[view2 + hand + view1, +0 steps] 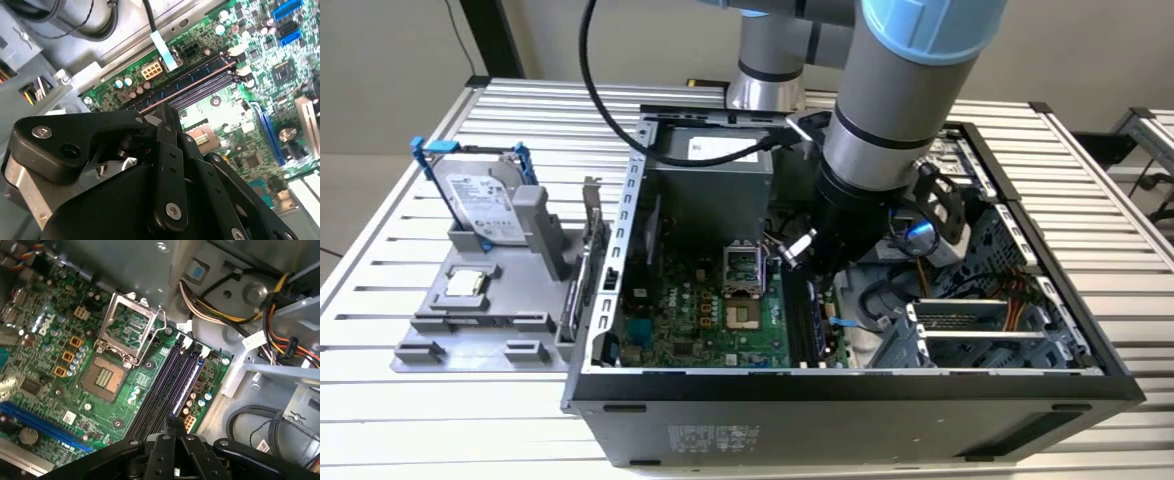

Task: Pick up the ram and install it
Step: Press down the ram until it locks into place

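Gripper point(795, 254) low inside the open computer case point(854, 385), just above the memory slots point(167, 385).
Its fingers point(172, 426) sit close together; you cannot tell whether they pinch the ram. Keep them square along the slots. Farther left, a thin dark stick point(591, 262) on the grey fixture point(467, 335) may be it.

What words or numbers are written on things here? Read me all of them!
On the hard drive label: print too small to read.
On the power supply sticker: too blurred to read.
On the case sticker: too small to read.
On the motherboard sticker: too blurred to read.
So only "DELL" on the motherboard can be quoted.
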Robot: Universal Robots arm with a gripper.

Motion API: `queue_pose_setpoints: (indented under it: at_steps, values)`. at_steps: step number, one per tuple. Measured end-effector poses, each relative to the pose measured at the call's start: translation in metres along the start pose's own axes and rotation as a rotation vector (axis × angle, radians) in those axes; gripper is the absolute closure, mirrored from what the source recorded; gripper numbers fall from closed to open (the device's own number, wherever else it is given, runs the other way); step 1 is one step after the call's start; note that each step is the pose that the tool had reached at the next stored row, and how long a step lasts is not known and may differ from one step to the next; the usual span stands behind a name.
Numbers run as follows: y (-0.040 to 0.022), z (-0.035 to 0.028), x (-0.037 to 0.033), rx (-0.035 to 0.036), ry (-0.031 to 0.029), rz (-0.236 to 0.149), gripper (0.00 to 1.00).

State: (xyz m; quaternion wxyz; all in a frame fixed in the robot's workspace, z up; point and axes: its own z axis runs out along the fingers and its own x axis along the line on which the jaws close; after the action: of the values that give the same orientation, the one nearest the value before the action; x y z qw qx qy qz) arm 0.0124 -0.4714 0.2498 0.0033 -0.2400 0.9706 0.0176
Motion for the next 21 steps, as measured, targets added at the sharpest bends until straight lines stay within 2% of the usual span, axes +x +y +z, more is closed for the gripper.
queue_pose_setpoints:
  at_steps: [14, 21]
  values:
    - [0.0000, 0.0000, 0.0000, -0.0095, 0.0051, -0.255, 1.00]
    - [0.0000, 0.0000, 0.0000, -0.0167, 0.0048, -0.376, 1.00]
